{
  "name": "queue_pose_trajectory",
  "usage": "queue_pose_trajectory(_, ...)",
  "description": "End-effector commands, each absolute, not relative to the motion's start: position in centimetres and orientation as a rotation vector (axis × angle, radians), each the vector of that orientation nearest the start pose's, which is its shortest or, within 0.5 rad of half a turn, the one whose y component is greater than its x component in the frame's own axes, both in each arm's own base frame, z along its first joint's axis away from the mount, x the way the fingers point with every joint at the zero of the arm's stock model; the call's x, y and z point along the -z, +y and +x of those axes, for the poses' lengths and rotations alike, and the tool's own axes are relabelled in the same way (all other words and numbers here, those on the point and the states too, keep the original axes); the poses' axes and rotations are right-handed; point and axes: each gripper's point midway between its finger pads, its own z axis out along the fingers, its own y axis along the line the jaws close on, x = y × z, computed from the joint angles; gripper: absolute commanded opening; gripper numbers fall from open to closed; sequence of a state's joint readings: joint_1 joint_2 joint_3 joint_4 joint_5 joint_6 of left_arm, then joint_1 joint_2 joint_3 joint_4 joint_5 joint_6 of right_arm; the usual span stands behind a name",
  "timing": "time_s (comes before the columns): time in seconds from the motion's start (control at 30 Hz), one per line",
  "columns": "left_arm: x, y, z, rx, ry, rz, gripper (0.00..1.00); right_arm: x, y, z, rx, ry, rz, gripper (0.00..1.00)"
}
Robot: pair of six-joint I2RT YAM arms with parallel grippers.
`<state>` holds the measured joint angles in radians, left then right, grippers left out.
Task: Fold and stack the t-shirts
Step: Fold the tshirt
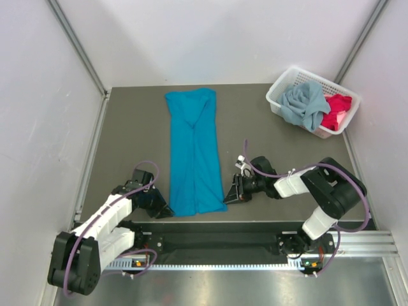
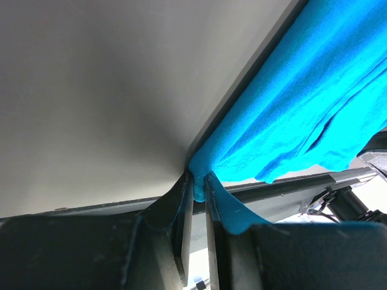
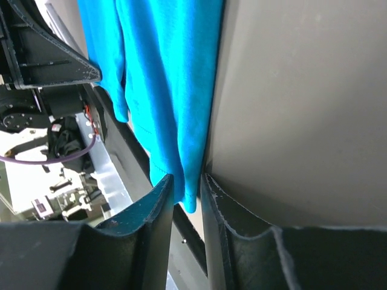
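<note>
Teal t-shirt (image 1: 193, 153) lies on the table (image 1: 127, 127) as a long narrow strip, sides already folded in, collar end far, hem end at the near edge. I read the step in hand as the crosswise fold: both arms are at the hem corners.

Left gripper (image 2: 198, 179) has its jaws pressed together on the near-left corner, with cloth bunched between the fingers. Right gripper (image 3: 187, 181) has its jaws set narrowly on either side of the near-right corner. The hem sits in the gap, but I can't tell if the bite is firm.

Next move as I see it: confirm the right grip, lift both corners together and level, carry the hem toward the collar, lay it down. Uneven height or pace would skew the strip.

Grey-blue t-shirt (image 1: 305, 105) and red-pink t-shirt (image 1: 336, 111) sit crumpled in the basket (image 1: 274, 89) at the far right corner, not yet folded.

Edges and room:
- The hem is right at the table's near edge, just beside the rail (image 1: 255, 239). Lifting straight up first should avoid snagging.
- Bare table on both sides of the strip, more on the right.
- The path to the collar looks unobstructed. The basket is well apart from the strip, to the right.
- Walls close off the left, the right and the far side, so elbows should stay tucked.
</note>
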<state>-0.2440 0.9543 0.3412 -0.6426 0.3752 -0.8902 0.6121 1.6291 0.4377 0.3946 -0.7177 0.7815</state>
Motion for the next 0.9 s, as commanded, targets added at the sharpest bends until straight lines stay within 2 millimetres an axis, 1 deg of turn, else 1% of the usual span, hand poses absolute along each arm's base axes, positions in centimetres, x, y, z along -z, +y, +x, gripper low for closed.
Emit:
queue_pose_trajectory(0.0, -1.2, -12.6, 12.1, 0.718, 2.868, -0.839, 0.18, 1.1, 26.5, 15.4, -1.281, 2.732, -0.237, 0.27)
queue_pose_trajectory(0.07, -1.2, -12.6, 12.1, 0.720, 2.868, -0.841, 0.18, 1.2, 26.7, 15.1, -1.280, 2.741, -0.260, 0.29)
queue_pose_trajectory(0.23, -1.2, -12.6, 12.1, 0.721, 2.866, -0.847, 0.18, 1.9, 26.3, 14.0, -1.283, 2.769, -0.269, 0.28)
queue_pose_trajectory(0.4, -1.2, -12.6, 12.1, 0.715, 2.864, -0.850, 0.17, 2.3, 26.4, 13.5, -1.295, 2.777, -0.267, 0.23)
queue_pose_trajectory(0.5, -1.3, -12.6, 12.1, 0.714, 2.862, -0.852, 0.16, 2.1, 27.0, 13.2, -1.323, 2.771, -0.285, 0.19)
queue_pose_trajectory(0.6, -1.4, -12.5, 12.1, 0.708, 2.861, -0.850, 0.16, 2.1, 27.5, 12.7, -1.335, 2.777, -0.314, 0.21)
queue_pose_trajectory(0.7, -1.5, -12.5, 12.2, 0.704, 2.861, -0.849, 0.15, 2.3, 27.4, 12.4, -1.325, 2.784, -0.309, 0.21)
queue_pose_trajectory(0.73, -1.5, -12.4, 12.1, 0.703, 2.862, -0.849, 0.13, 2.4, 27.3, 12.4, -1.315, 2.788, -0.302, 0.20)
queue_pose_trajectory(0.77, -1.4, -12.4, 12.1, 0.697, 2.863, -0.848, 0.12, 2.4, 27.2, 12.4, -1.310, 2.788, -0.294, 0.13)
queue_pose_trajectory(0.83, -1.6, -12.4, 12.0, 0.700, 2.863, -0.843, 0.07, 2.2, 27.1, 12.4, -1.313, 2.777, -0.291, 0.06)
queue_pose_trajectory(0.87, -1.6, -12.3, 11.9, 0.692, 2.868, -0.842, 0.05, 2.2, 27.0, 12.4, -1.302, 2.778, -0.283, 0.04)
